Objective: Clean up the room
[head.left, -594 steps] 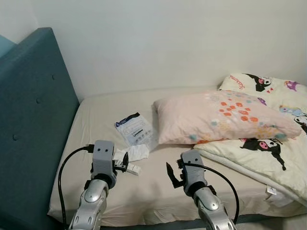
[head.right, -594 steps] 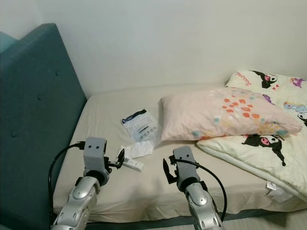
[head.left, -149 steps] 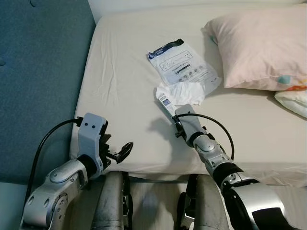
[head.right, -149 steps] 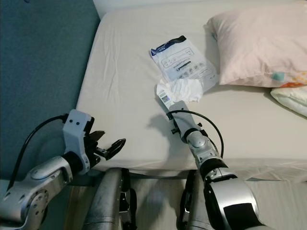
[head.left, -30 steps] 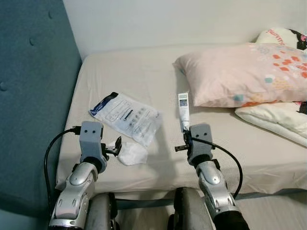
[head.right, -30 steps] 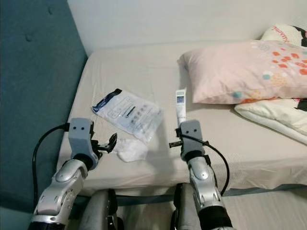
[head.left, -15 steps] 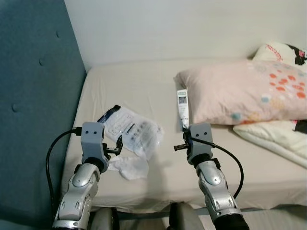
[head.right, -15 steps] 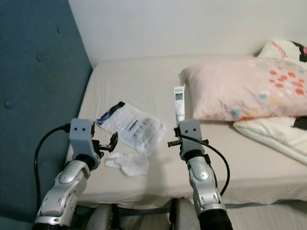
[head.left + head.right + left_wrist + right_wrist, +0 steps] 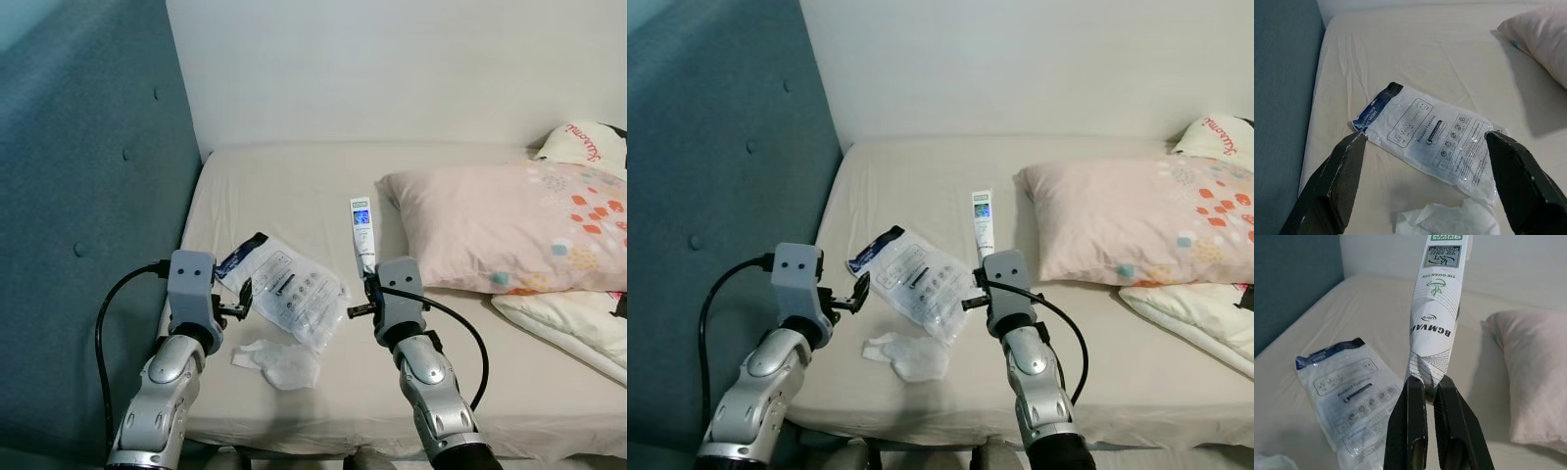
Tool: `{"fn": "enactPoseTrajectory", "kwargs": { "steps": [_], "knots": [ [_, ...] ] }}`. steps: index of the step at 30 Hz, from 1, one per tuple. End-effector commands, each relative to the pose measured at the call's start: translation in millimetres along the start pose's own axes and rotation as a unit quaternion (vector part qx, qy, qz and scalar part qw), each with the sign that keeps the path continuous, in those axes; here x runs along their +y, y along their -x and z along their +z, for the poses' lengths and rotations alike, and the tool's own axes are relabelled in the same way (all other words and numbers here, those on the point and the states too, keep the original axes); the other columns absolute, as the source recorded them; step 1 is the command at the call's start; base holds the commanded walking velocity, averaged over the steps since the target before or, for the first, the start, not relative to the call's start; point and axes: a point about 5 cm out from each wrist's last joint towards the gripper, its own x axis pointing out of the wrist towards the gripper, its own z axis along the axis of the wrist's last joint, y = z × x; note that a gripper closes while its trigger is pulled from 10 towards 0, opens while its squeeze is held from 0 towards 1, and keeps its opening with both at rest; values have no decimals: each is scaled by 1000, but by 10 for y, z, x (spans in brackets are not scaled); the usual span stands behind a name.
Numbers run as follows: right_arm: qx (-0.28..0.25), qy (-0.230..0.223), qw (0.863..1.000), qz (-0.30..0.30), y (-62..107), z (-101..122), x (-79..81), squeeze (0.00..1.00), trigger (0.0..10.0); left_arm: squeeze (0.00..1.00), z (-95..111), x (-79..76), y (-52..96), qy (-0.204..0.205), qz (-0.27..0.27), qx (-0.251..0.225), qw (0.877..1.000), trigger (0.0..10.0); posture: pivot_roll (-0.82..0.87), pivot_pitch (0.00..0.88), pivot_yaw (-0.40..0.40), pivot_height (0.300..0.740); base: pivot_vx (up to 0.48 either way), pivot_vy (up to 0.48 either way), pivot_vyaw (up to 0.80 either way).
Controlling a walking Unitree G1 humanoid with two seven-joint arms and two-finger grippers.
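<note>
My right gripper (image 9: 366, 281) is shut on the bottom end of a white tube (image 9: 361, 234) with a blue and green label, holding it upright above the bed; in the right wrist view the tube (image 9: 1437, 313) rises from between the fingers (image 9: 1413, 416). A clear plastic packet (image 9: 291, 290) with a blue edge lies flat on the beige sheet, and a crumpled white tissue (image 9: 280, 363) lies just in front of it. My left gripper (image 9: 245, 295) hovers open over the packet's near corner, its fingers (image 9: 1334, 188) spread wide well above the packet (image 9: 1432, 139).
A pink pillow (image 9: 502, 231) lies to the right, partly on a cartoon-print duvet (image 9: 573, 328). A teal padded headboard (image 9: 88, 196) rises on the left, with a white wall behind the bed. The mattress front edge (image 9: 323, 431) runs below my arms.
Five seconds ago my right gripper was down at the tube beside the tissue; now it holds the tube up. Over the last second the camera has lifted and both arms keep their pose.
</note>
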Motion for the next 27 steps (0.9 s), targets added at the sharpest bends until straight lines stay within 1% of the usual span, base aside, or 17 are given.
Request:
{"fn": "enactPoseTrajectory", "kwargs": {
  "steps": [1,2,5,6,9,13,14,23,27],
  "knots": [
    [11,-1,1000,-6,61,-70,-28,0,10000,0,-141,4,61,-10,-7,26,1000,10000,33,132,-29,678,0,0,0],
    [14,-1,1000,-8,82,-93,-38,0,10000,0,-174,2,74,-19,-8,32,999,10000,32,124,-27,678,0,0,0],
    [17,0,1000,-10,94,-109,-43,0,10000,0,-194,2,81,-25,-9,35,999,10000,32,123,-26,678,0,0,0],
    [21,1,1000,-13,132,-142,-53,0,10000,0,-230,9,91,-38,-7,42,998,10000,31,120,-25,678,0,0,0],
    [23,-4,1000,-13,165,-164,-51,0,10000,0,-245,-5,95,-45,-13,44,998,10000,32,122,-23,678,0,0,0],
    [28,-7,999,-15,189,-195,-38,0,10000,0,-259,-25,96,-47,-19,46,998,10000,32,121,-21,687,0,0,0],
    [28,-13,999,-15,202,-204,-25,0,10000,0,-263,-36,97,-47,-22,46,998,10000,32,124,-17,697,0,0,0],
    [26,-16,999,-14,222,-207,0,0,10000,0,-291,-80,109,-48,-42,54,997,10000,32,128,-10,727,0,0,0],
    [31,-33,999,-12,244,-229,21,0,10000,0,-301,-115,124,-52,-58,55,995,10000,34,133,-8,732,0,0,0]
  ]
}}
